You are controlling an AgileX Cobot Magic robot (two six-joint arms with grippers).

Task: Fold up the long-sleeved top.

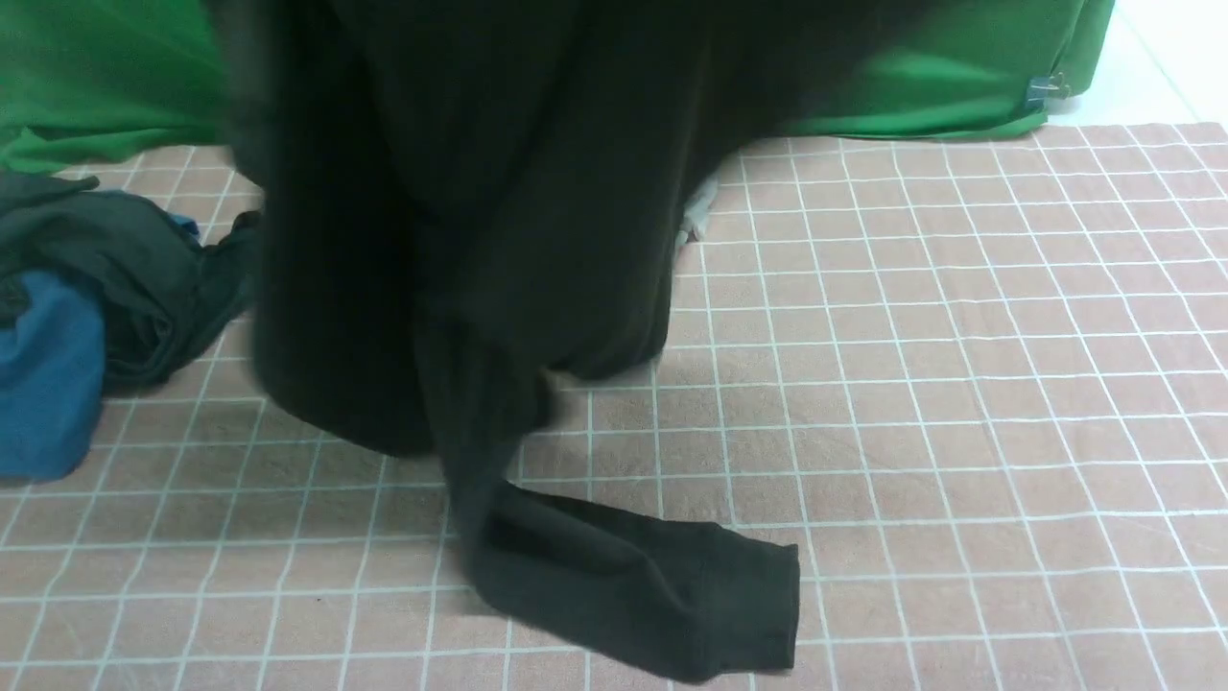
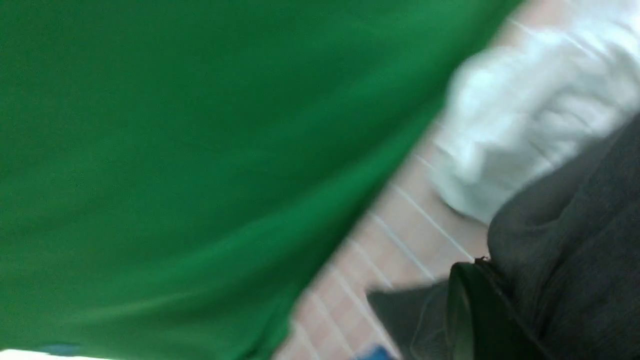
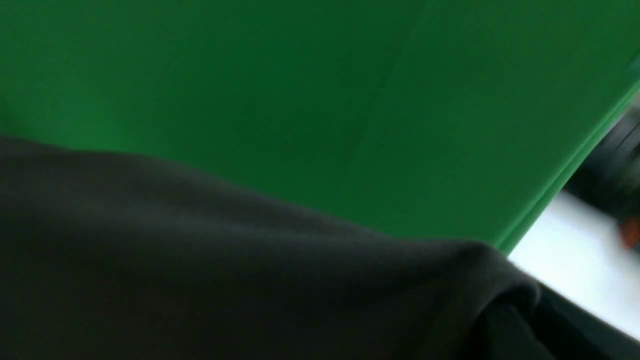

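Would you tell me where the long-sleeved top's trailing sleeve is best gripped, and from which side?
Probably the cuff of the long-sleeved top, from above on the robot's right: it lies flat on the checked cloth with its end facing that side, while the rest hangs bunched.

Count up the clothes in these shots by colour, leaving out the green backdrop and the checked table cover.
Black-brown: 1, the long-sleeved top
Blue: 1, the blue shirt
Dark greenish-grey: 1, the greenish-grey garment
White: 1, the white cloth
Total: 4
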